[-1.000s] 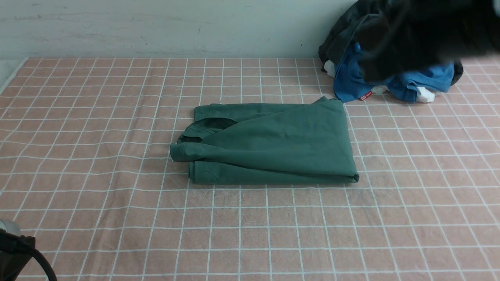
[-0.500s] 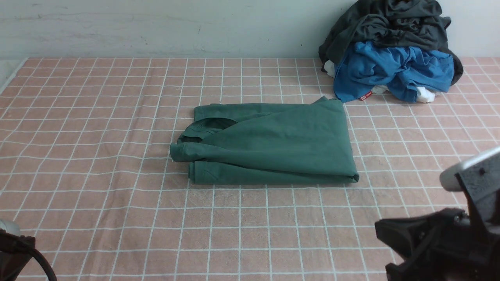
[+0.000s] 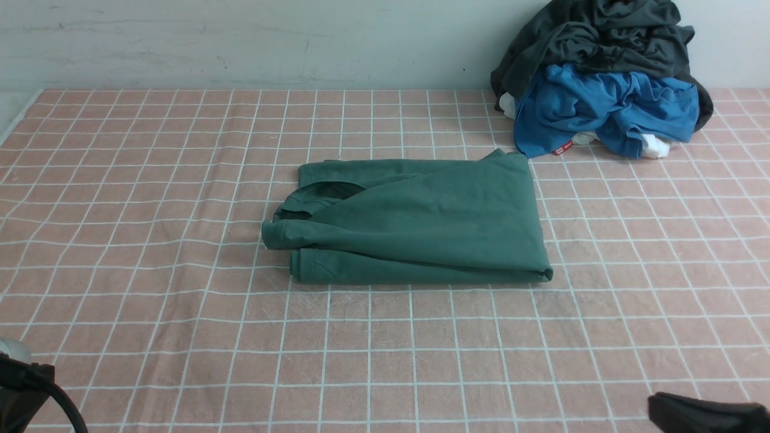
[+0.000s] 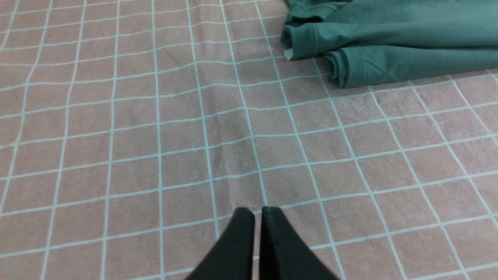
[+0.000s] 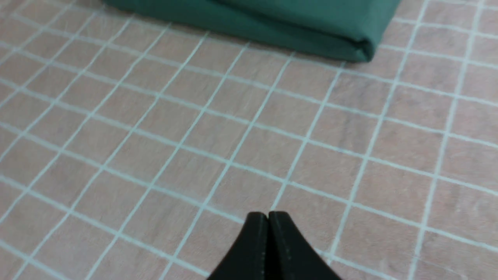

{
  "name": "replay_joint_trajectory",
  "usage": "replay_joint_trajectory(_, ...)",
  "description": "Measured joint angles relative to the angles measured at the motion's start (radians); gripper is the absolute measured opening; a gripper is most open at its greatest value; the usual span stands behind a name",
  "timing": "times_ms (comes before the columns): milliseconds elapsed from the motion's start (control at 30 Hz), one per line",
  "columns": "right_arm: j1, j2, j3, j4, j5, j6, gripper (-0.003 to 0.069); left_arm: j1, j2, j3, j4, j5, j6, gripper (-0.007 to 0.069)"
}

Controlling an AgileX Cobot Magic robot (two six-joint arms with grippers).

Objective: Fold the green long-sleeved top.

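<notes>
The green long-sleeved top (image 3: 415,222) lies folded into a compact rectangle in the middle of the pink checked cloth, its collar end toward the left. The left wrist view shows that folded collar end of the top (image 4: 389,42), well beyond my left gripper (image 4: 256,210), which is shut and holds nothing. My right gripper (image 5: 268,214) is also shut and empty, low over the cloth a few squares short of the top's folded corner (image 5: 330,27). In the front view only dark bits of both arms show at the bottom corners.
A pile of other clothes sits at the back right against the wall: a dark grey-black garment (image 3: 601,36) over a bright blue one (image 3: 607,114). The pink checked cloth (image 3: 180,337) covers the whole table. The wall runs along the far edge.
The right arm swung from the clothes pile at the back right down and back toward the near right corner, almost leaving the front view. The top and the left arm stayed still.
</notes>
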Motion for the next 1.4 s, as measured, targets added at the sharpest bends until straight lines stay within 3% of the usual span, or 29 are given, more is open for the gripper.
replay_joint_trajectory(133,-0.146,-0.241,0.107,0.063,-0.044,-0.065,-0.0013,0.000,0.000,0.000,0.000,0.000,0.000,0.0016)
replay_joint_trajectory(300,-0.386,-0.548,0.138,0.235,-0.013,-0.293,-0.0013,0.000,0.000,0.000,-0.001,0.000,0.000,0.0016)
replay_joint_trajectory(467,-0.493,-0.644,0.138,0.341,0.113,-0.434,-0.0013,0.000,0.000,0.000,-0.001,0.000,0.000,0.0016)
replay_joint_trajectory(633,-0.487,-0.649,0.136,0.344,0.228,-0.466,-0.0013,0.000,0.000,0.000,-0.001,0.000,0.000,0.0016)
replay_joint_trajectory(1400,-0.479,-0.649,0.135,0.345,0.238,-0.468,-0.0013,0.000,0.000,0.001,-0.001,0.000,0.000,0.0016)
